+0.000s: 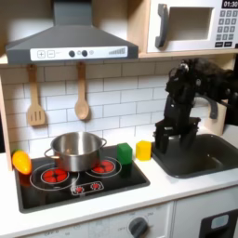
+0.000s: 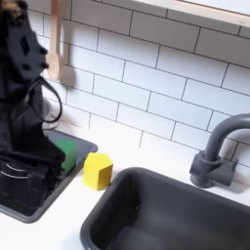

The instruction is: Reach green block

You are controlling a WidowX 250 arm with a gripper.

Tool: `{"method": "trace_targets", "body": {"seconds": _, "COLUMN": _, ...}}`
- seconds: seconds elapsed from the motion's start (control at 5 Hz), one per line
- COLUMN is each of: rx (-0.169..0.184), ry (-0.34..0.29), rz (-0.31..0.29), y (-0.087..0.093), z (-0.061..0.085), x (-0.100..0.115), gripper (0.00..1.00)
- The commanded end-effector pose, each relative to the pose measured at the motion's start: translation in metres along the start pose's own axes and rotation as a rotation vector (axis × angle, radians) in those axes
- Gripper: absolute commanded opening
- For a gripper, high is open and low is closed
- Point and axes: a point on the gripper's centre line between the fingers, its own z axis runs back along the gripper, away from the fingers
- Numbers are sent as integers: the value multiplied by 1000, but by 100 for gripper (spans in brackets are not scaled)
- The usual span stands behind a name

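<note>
The green block [image 1: 124, 152] stands on the back right corner of the black stove top [image 1: 112, 181], just right of the steel pot [image 1: 77, 149]. In the second exterior view the green block [image 2: 66, 154] shows partly behind the black arm. My gripper [image 1: 173, 144] points down with its fingers apart and nothing between them, over the front of the counter between stove and sink. In the first exterior view it is to the right of the yellow block [image 1: 143, 150] and apart from the green one. In the second exterior view my gripper [image 2: 34, 181] is low at the left, in front of the green block.
The yellow block [image 2: 97, 170] sits on the white counter between stove and dark sink [image 1: 209, 158]. A yellow-orange toy [image 1: 20, 162] lies at the stove's left edge. A grey faucet [image 2: 215, 156] rises behind the sink [image 2: 166, 220]. Wooden utensils [image 1: 82, 98] hang on the tiled wall.
</note>
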Motion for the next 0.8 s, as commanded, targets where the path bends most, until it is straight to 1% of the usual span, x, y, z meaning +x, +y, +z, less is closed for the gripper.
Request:
{"method": "trace_targets", "body": {"seconds": 0.0, "rx": 10, "ry": -7, "rz": 22, "y": 6, "z": -8, "x": 29, "gripper": 100}}
{"method": "trace_targets", "body": {"seconds": 0.6, "rx": 31, "ry": -12, "rz": 49, "y": 14, "z": -21, "x": 65, "gripper": 100}}
